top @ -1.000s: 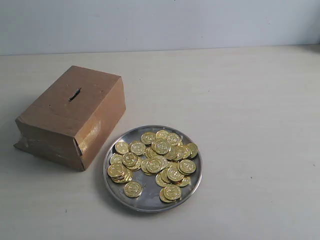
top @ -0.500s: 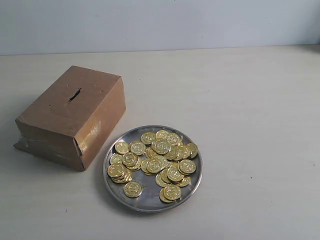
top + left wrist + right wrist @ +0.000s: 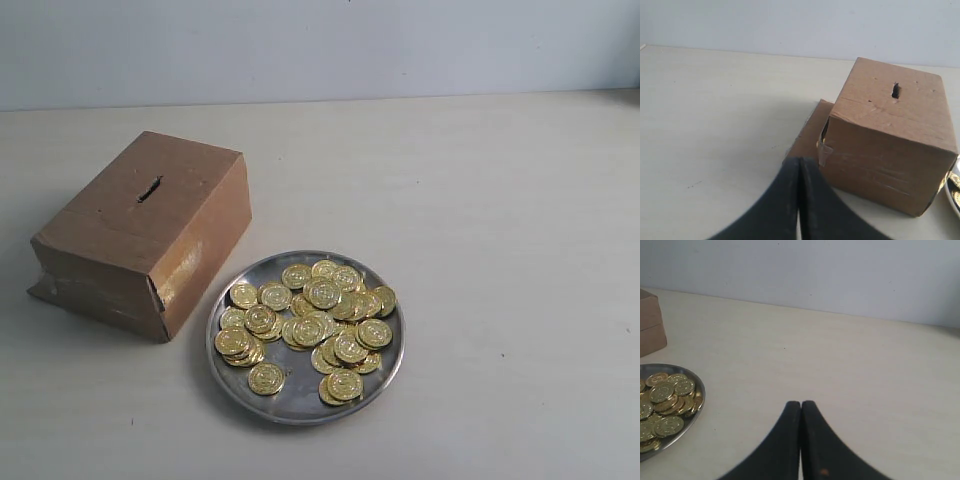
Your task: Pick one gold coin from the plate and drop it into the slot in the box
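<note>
1. Pale desk (image 3: 500,250): left jaws pressed together, empty, facing the brown rectangular cardboard box (image 3: 130,240), short dark slot (image 3: 149,189) on top.
2. Round silver metal plate (image 3: 235,385) of gold coins (image 3: 310,325) sits just beside it.
3. Right jaws, likewise closed and empty, should open over the isolated edge coin (image 3: 266,378).

- A pale cream tabletop (image 3: 500,250) is seen across the whole scene, matte and faintly speckled.
- A plain bluish-white wall (image 3: 320,45) is set along its far edge.
- Soft, even light is cast throughout.
</note>
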You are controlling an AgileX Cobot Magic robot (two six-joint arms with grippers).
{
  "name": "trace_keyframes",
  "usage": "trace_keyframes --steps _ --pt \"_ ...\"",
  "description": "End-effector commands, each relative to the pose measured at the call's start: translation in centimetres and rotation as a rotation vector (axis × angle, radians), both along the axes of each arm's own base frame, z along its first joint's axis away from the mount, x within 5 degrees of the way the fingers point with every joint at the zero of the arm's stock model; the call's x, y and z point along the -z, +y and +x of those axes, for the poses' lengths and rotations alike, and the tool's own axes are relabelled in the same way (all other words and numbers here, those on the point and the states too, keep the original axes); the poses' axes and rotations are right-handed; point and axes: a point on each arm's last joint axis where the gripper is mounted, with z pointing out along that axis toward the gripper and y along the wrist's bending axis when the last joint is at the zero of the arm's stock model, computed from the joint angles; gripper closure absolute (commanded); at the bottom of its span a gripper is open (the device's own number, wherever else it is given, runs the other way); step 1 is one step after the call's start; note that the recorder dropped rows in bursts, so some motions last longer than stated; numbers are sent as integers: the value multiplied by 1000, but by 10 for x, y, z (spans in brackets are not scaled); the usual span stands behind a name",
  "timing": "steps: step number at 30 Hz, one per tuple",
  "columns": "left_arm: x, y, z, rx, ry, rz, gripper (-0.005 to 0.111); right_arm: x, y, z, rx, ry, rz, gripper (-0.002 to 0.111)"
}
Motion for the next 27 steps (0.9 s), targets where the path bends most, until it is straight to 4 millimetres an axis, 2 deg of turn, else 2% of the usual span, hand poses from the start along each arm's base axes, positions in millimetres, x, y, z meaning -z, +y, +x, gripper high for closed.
trace_keyframes --steps 1,5,7,8,15,16,20,22,27 --pt "-1 0 0 4 -15 5 107 -1 0 0 5 -24 14 108" --pt "-1 0 0 4 -15 5 107 -7 0 2 13 -85 79 108" --pt "-1 0 0 4 -15 5 107 -13 2 2 22 -132 224 108" --pt "-1 0 0 4 -15 5 107 -18 2 2 33 -176 350 108" --pt "-1 0 0 4 -15 5 107 -24 0 3 44 -234 390 108" --pt "-1 0 0 4 -15 5 107 -24 0 3 49 -228 443 108" --pt "-1 0 0 4 -15 5 107 -26 0 3 86 -192 855 108" --pt "-1 0 0 4 -15 5 107 -32 -3 2 92 -275 825 108" --pt "-1 0 0 4 -15 5 107 -31 -3 2 85 -270 750 108"
